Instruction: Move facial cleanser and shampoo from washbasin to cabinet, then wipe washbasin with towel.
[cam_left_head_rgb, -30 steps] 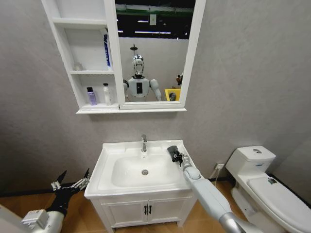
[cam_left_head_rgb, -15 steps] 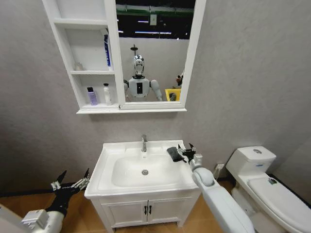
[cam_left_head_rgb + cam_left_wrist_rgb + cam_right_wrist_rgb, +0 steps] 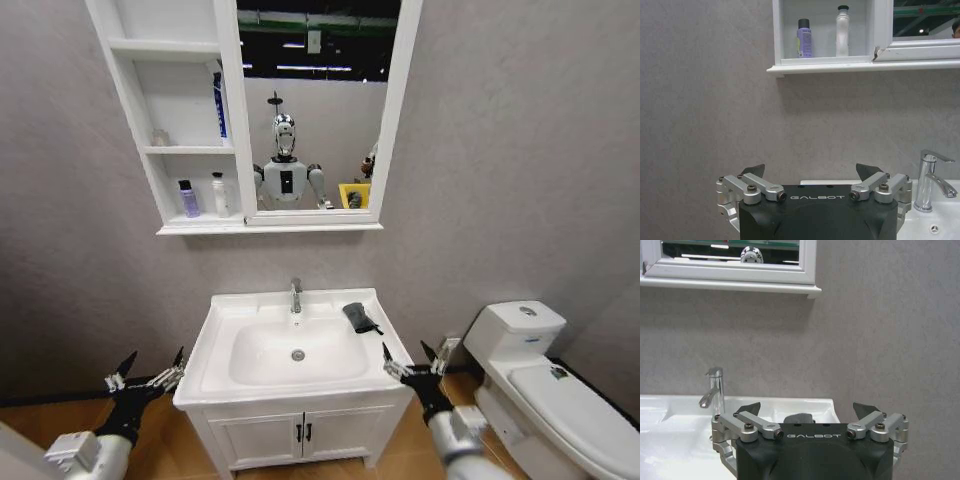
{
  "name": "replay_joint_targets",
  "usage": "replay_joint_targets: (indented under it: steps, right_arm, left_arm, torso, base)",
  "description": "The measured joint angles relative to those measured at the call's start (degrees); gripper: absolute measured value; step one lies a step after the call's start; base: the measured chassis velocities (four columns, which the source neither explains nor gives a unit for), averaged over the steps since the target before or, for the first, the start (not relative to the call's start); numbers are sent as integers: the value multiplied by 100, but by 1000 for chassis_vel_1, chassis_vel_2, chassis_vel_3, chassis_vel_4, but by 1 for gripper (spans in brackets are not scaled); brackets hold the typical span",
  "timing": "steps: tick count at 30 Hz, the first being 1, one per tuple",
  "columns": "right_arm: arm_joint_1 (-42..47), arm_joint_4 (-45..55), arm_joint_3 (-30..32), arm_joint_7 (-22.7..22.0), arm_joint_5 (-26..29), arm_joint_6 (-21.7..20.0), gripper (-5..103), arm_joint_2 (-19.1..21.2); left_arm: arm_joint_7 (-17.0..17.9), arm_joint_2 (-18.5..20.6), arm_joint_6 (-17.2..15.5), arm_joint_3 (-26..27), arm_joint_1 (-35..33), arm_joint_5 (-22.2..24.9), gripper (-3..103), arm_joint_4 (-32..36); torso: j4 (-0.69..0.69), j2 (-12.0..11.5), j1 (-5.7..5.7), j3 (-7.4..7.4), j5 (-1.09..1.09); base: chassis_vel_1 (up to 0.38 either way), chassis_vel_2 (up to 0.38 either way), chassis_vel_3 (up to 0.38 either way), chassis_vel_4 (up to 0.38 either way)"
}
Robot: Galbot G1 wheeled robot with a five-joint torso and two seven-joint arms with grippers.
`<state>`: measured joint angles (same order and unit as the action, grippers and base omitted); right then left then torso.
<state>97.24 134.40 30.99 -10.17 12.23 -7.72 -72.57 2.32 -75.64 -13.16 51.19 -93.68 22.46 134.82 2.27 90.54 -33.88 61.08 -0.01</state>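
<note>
The dark towel (image 3: 358,317) lies bunched on the right rim of the white washbasin (image 3: 222,320), and it also peeks over my right gripper as the towel (image 3: 799,417). My right gripper (image 3: 407,356) hangs open and holds nothing, beside the basin's front right corner. My left gripper (image 3: 153,364) is open too, parked left of the basin's left edge. On the lowest shelf of the cabinet (image 3: 160,150) stand a purple bottle (image 3: 189,198) and a white bottle (image 3: 219,194). I cannot tell which is the facial cleanser and which the shampoo.
A chrome tap (image 3: 296,295) rises at the back of the basin. A blue tube (image 3: 219,104) leans on the cabinet's middle shelf. A white toilet (image 3: 545,385) stands close on the right. A two-door cupboard (image 3: 300,432) sits under the basin.
My right gripper let go of the towel on the right rim and drew back and up to the basin's front right corner. The towel stays put. The left arm has not moved.
</note>
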Motion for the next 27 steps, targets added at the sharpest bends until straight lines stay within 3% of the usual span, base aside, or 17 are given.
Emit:
replay_joint_targets:
  steps: [10,27]
  right_arm:
    - [570,412,345,32,-37,184,100,-114]
    - [580,294,469,115,-3,330,100,-147]
  left_arm:
    - [0,0,0,0,0,0,100,0]
    - [0,0,0,0,0,0,100,0]
  torso:
    - [0,0,-1,1,1]
    - [0,-1,-2,1,1]
  base:
    - [0,0,0,0]
    - [0,0,0,0]
